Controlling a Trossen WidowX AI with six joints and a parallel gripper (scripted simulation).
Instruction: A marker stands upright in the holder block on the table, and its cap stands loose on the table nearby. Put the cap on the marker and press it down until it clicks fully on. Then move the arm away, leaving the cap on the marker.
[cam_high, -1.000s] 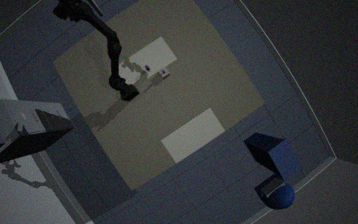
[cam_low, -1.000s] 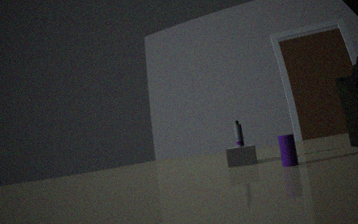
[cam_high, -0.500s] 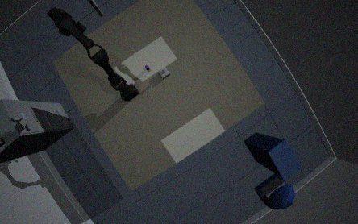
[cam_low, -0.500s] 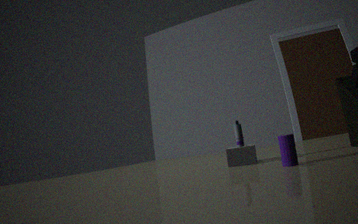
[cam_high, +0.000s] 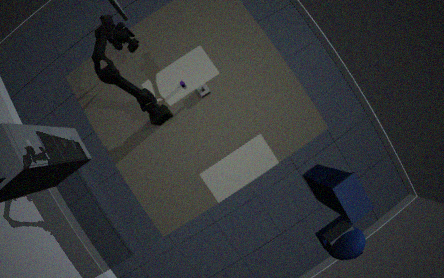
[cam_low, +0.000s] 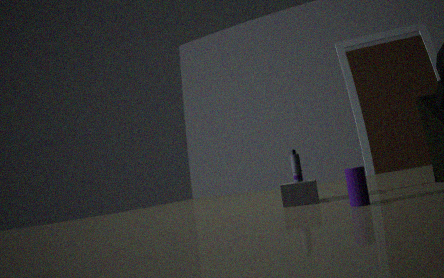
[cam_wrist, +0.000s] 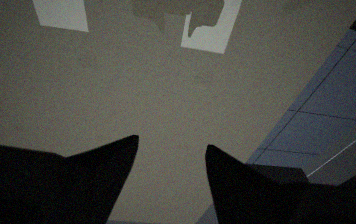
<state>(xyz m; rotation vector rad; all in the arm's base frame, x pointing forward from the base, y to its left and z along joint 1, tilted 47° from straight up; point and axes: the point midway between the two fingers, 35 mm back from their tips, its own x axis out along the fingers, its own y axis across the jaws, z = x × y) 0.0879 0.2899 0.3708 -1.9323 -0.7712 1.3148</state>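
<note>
The grey holder block (cam_high: 206, 93) (cam_low: 300, 195) stands on the table. The marker (cam_low: 296, 167) stands upright in it, with a dark tip up and a purple band at its foot. The purple cap (cam_high: 183, 84) (cam_low: 357, 187) stands loose on the table beside the block, on the arm's side, apart from the marker. My gripper (cam_wrist: 172, 146) is partly open, with nothing between its fingers in the wrist view. The wrist view shows neither cap, block nor marker, so the gripper is away from all three. In the top view its fingers are too dark to make out.
The dark arm (cam_high: 120, 85) stands left of the cap. Pale bright patches, like reflections, lie on the tan table (cam_high: 280, 105) (cam_wrist: 100, 100). Its edge shows at the right of the wrist view. Beyond the table are a blue box (cam_high: 354, 197) and a blue ball (cam_high: 351, 244).
</note>
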